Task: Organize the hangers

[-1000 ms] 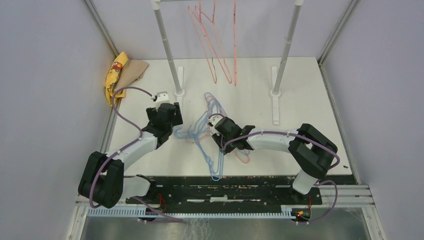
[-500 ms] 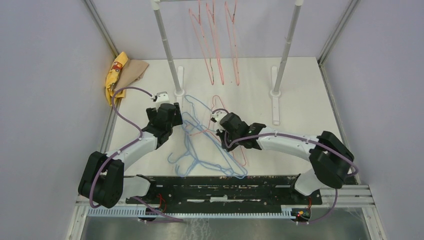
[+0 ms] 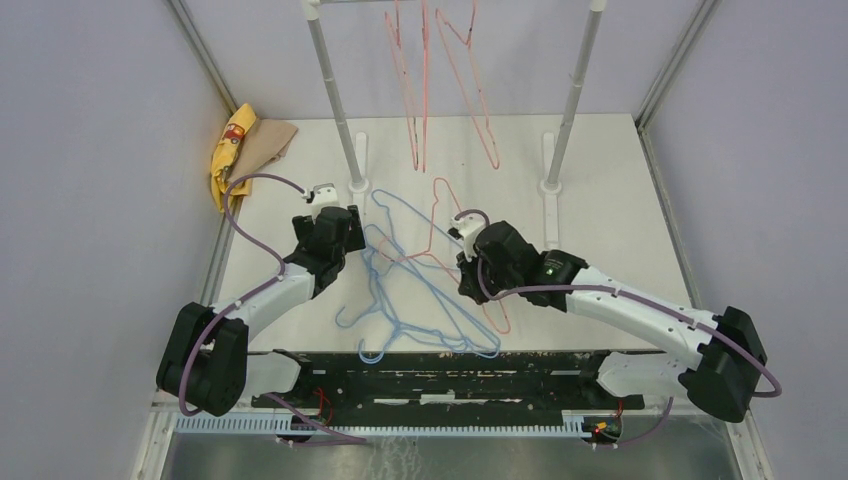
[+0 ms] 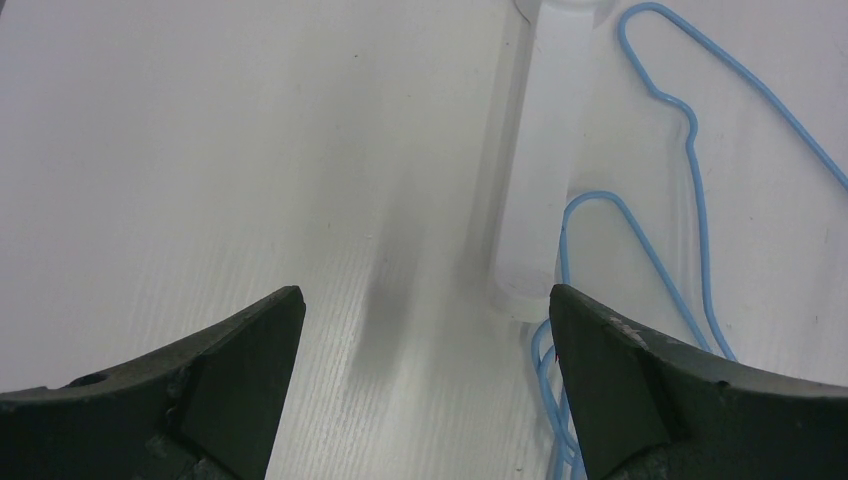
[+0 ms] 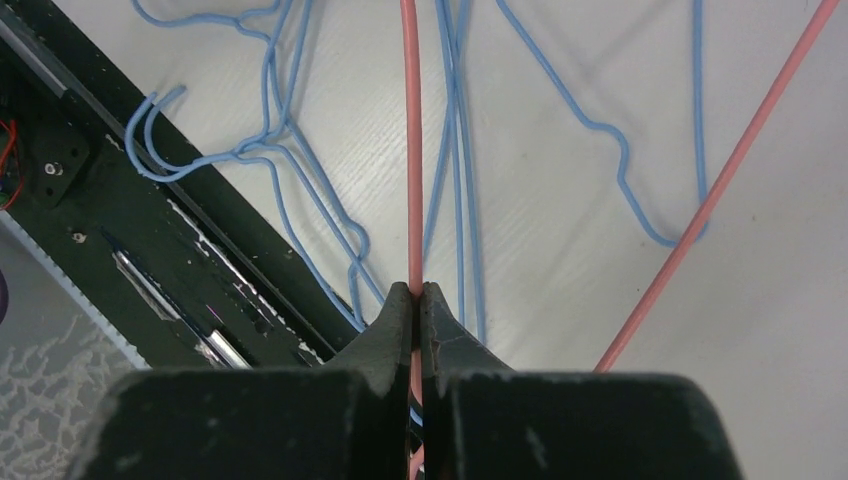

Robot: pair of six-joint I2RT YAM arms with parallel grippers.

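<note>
Probably risks dragging the blue hangers (image 5: 452,150) up with the pink hanger (image 5: 411,150), crossed with it on the table (image 3: 600,200), or losing the thin wire from the pinch. Rises over its centre with right gripper (image 5: 420,292) clamped on that pink wire; holds left gripper (image 4: 425,305) wide apart beside the rack foot (image 4: 535,200), gripping nothing.

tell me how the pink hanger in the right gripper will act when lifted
Probably light: the pink hanger is thin wire. Pinched on one strand by the right gripper, it may swing. It crosses blue hangers and could snag them.
</note>
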